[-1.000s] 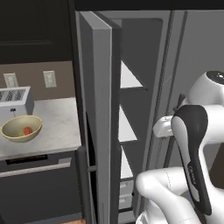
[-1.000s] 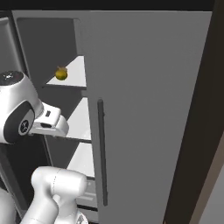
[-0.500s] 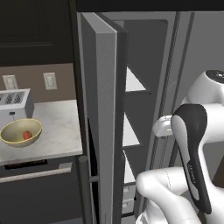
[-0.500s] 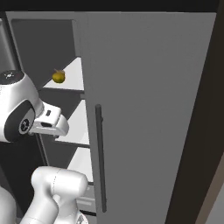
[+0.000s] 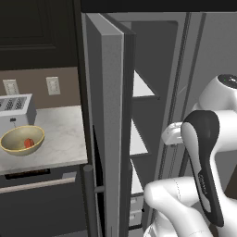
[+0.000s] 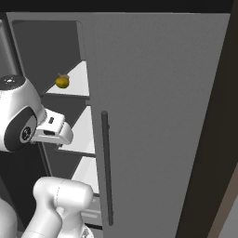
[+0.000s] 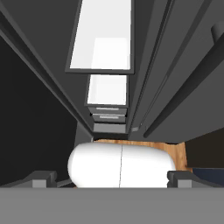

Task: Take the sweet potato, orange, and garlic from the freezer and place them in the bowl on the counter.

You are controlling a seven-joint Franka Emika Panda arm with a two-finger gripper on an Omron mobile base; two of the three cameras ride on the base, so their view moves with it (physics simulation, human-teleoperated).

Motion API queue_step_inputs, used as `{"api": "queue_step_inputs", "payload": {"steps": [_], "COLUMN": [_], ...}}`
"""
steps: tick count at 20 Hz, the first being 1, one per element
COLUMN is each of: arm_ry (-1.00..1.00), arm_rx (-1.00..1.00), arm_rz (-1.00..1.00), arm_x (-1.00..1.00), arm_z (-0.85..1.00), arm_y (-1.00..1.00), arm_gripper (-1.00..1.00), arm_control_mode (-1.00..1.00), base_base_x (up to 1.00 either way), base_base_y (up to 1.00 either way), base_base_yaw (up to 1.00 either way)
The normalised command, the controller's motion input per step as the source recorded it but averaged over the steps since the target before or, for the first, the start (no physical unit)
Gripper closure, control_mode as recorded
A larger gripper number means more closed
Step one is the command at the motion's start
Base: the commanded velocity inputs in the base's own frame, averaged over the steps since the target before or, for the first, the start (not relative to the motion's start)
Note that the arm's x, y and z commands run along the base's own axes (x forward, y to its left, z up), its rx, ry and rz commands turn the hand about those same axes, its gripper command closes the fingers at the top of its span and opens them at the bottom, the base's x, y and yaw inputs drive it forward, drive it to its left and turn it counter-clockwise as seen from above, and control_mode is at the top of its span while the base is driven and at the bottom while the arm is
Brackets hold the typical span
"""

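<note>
1. Right, I see my gripper (image 7: pixel 111 176) with jaws spread wide, holding nothing.
2. Sweet potato (image 5: pixel 28 143) lies in the bowl (image 5: pixel 14 148) on the counter (image 5: pixel 60 139).
3. Orange (image 6: pixel 62 82) sits on the upper freezer (image 6: pixel 69 88) shelf.

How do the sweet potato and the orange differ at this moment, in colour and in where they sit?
The sweet potato is reddish-orange; the orange is yellow-olive with a dark tip. The sweet potato already lies in the bowl on the counter; the orange sits on an upper freezer shelf. Both are small.
</note>
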Motion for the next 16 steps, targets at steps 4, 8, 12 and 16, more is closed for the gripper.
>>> {"api": "queue_step_inputs", "payload": {"steps": [4,8,12,16], "arm_ry": [0.0,0.0,0.0,0.0], "arm_rx": [0.0,0.0,0.0,0.0], "arm_rz": [0.0,0.0,0.0,0.0], "arm_x": [0.0,0.0,0.0,0.0], "arm_z": [0.0,0.0,0.0,0.0], "arm_y": [0.0,0.0,0.0,0.0], "arm_gripper": [-1.0,-1.0,-1.0,-1.0], "arm_control_mode": [1.0,1.0,1.0,1.0], "base_base_x": [0.17,0.03,0.0,0.0], "base_base_y": [0.42,0.13,0.0,0.0], "base_base_yaw": [0.0,0.0,0.0,0.0]}}
